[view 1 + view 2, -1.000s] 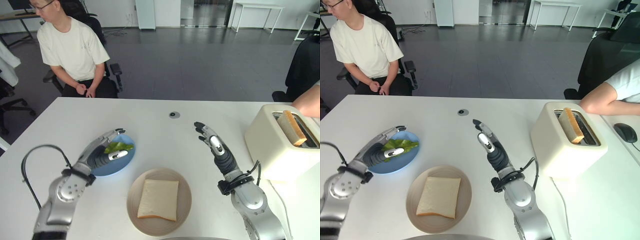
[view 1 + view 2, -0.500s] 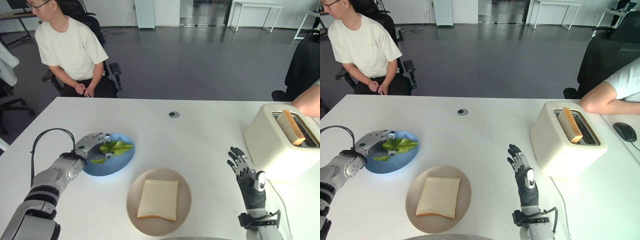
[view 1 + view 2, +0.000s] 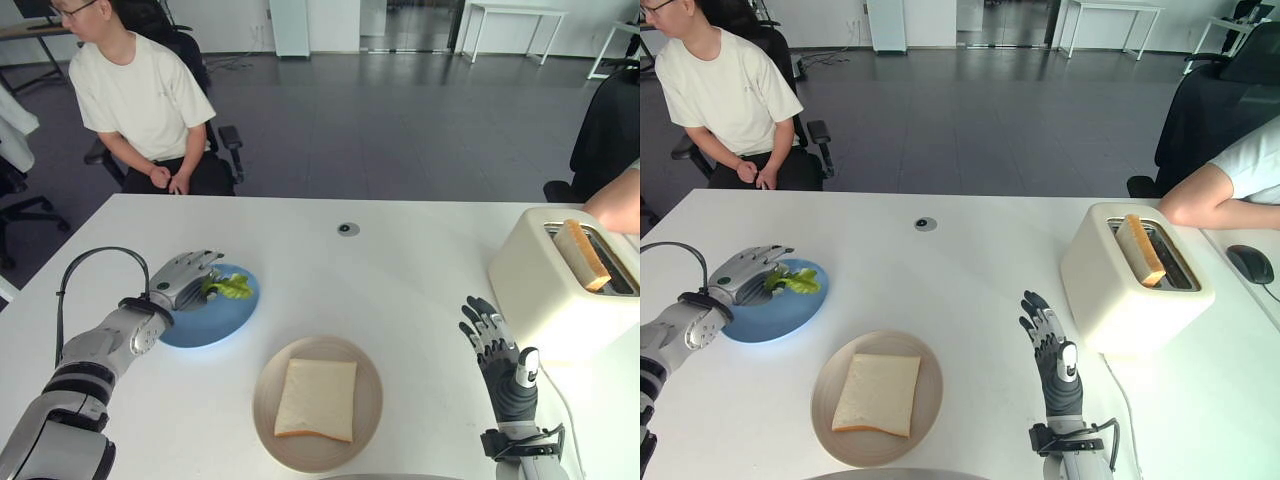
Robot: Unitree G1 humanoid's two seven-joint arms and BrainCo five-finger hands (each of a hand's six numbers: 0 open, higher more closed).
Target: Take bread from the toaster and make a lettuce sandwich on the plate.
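Left hand [image 3: 185, 280] at left rim of blue bowl [image 3: 215, 325], fingers curled onto lettuce [image 3: 232, 288] bunched toward its right side. Looks like a pinch set up for carrying the leaf over to plate [image 3: 268, 415], near the bowl, with one bread slice [image 3: 317, 398] flat on it as sandwich base. Right hand [image 3: 505, 358] upright over counter [image 3: 380, 280] between plate and toaster [image 3: 540, 290], fingers spread, holding nothing; probably parked close to the toaster for the second slice [image 3: 582, 252], tilted in the slot and poking out far enough for an easy grab.
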